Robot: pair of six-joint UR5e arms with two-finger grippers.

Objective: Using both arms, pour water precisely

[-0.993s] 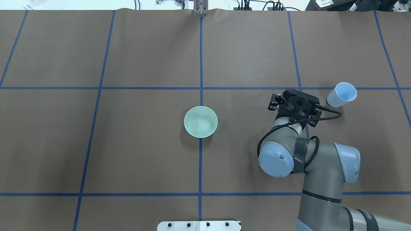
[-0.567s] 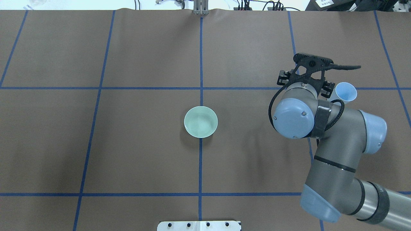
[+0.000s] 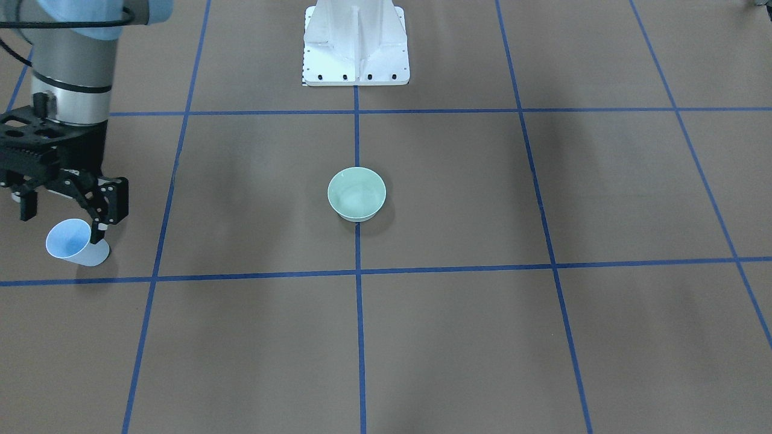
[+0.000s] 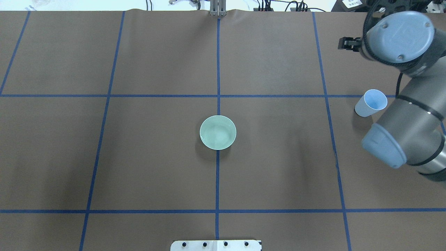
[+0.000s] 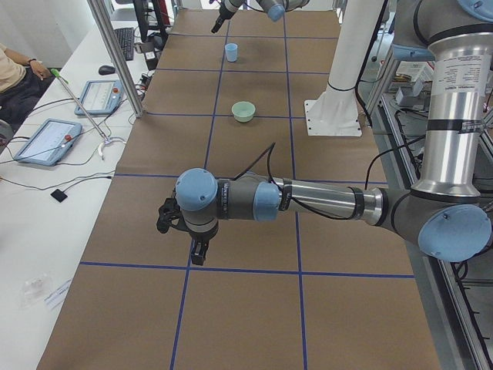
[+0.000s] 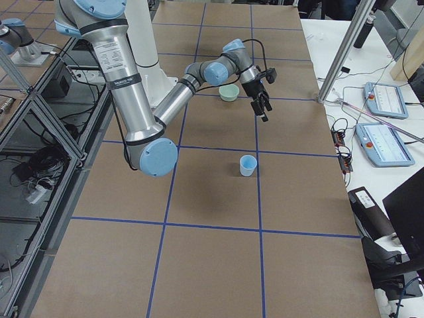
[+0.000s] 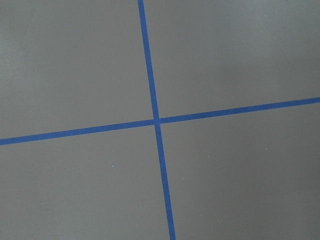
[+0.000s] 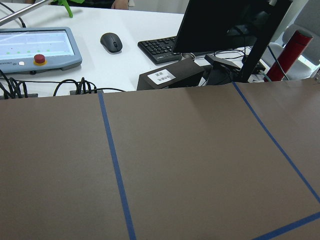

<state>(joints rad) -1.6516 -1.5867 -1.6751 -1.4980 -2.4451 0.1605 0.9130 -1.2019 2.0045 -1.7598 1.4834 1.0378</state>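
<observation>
On the table (image 4: 278, 52), the cup (image 4: 371, 103) stands apart from the right gripper (image 3: 64, 212).

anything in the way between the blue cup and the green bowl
Nothing visible. Between the blue cup and the green bowl there is only table with blue tape lines. The right gripper hangs open on the cup's side, outside that stretch.
</observation>
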